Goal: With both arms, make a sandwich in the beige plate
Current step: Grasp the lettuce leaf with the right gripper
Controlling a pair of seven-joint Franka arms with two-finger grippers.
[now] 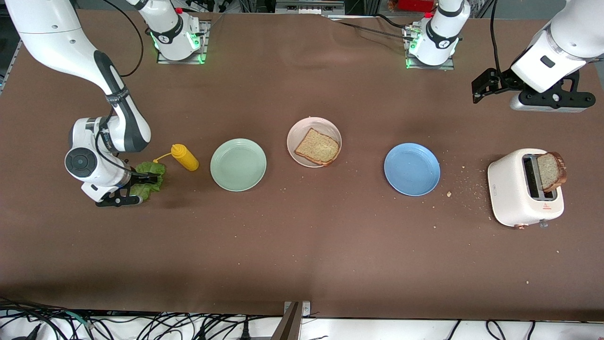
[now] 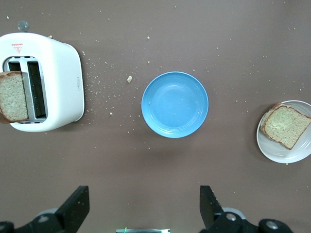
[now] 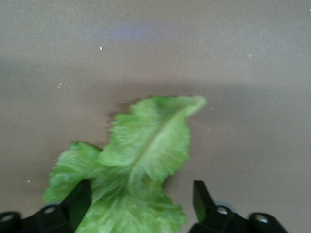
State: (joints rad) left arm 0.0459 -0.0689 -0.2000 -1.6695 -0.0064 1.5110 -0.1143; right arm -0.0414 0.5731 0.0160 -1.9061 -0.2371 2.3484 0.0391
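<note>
The beige plate [image 1: 302,128] [image 2: 272,148] sits mid-table and holds one toast slice [image 1: 317,147] [image 2: 286,126]. A second slice [image 1: 549,171] [image 2: 13,96] stands up out of the white toaster [image 1: 512,189] [image 2: 63,82] at the left arm's end. A green lettuce leaf [image 1: 152,170] [image 3: 146,145] lies flat on the table at the right arm's end. My right gripper [image 1: 141,189] [image 3: 142,189] is down at the leaf, open, with one finger on each side of it. My left gripper [image 1: 482,87] [image 2: 144,191] hangs open and empty over bare table.
A yellow mustard bottle [image 1: 185,157] lies beside the lettuce. A mint-green plate [image 1: 238,165] is between it and the beige plate. A blue plate [image 1: 412,169] [image 2: 175,104] sits between the beige plate and the toaster. Crumbs are scattered by the toaster.
</note>
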